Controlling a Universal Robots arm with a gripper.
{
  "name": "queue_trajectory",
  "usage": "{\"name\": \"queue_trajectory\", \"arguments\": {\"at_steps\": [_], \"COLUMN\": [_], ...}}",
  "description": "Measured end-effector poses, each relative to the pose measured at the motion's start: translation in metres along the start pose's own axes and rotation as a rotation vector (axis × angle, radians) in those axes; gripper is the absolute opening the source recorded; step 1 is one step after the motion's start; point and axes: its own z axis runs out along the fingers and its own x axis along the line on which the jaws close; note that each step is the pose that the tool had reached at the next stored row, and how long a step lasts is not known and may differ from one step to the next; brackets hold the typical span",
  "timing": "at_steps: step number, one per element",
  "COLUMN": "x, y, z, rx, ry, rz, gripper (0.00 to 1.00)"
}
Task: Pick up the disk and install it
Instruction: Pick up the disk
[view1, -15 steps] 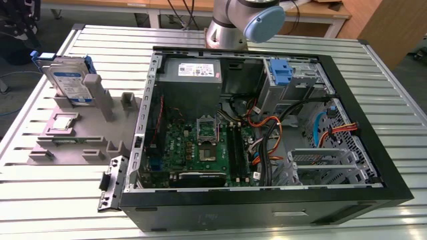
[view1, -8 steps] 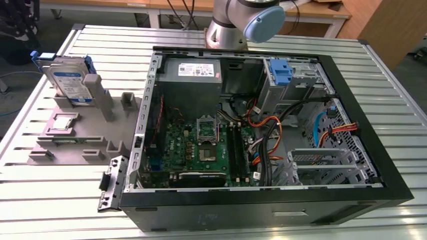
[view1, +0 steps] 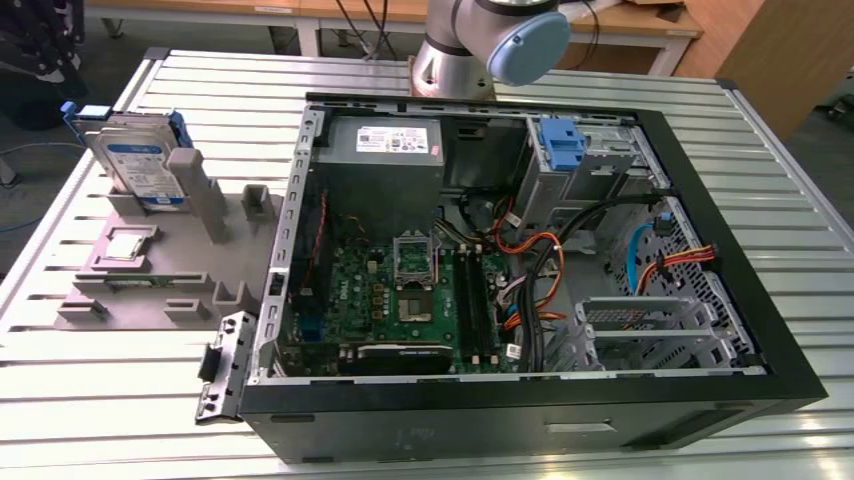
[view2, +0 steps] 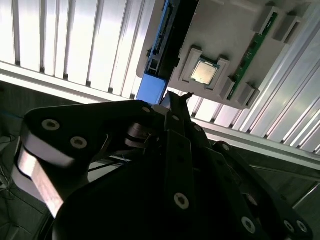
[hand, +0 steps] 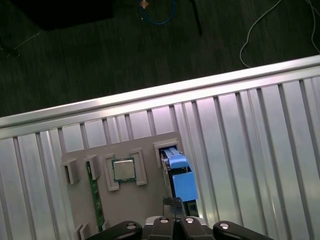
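Gripper (hand: 172, 202) sits closest in both wrist views, fingers pressed together, gripping nothing, pointed down at the disk (hand: 181, 180). A slatted metal table (view1: 107, 400) carries the open computer case (view1: 467, 415). At the exterior view's left of the case is a grey holder (view1: 147, 290). The disk stands on edge in a holder slot, outside the case. A CPU chip (view1: 123, 247) lies flat in the holder near it.

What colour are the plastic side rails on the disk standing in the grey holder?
Blue. The side rails on the disk show best in the first wrist view.
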Motion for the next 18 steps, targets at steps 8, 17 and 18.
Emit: {"name": "queue_trajectory", "arguments": {"at_steps": [8,17,18], "x": [0.0000,0.0000,0.0000], "y": [0.0000,0.0001,0.0001], "z": [0.0000,0.0013,0.0020], "rx": [0.0276,0.0395,0.0393], "ry": [-0.0060,-0.0091,-0.0095], "rz": [-0.002,-0.012,-0.017], "gripper": [0.11,0.25,0.25]}}
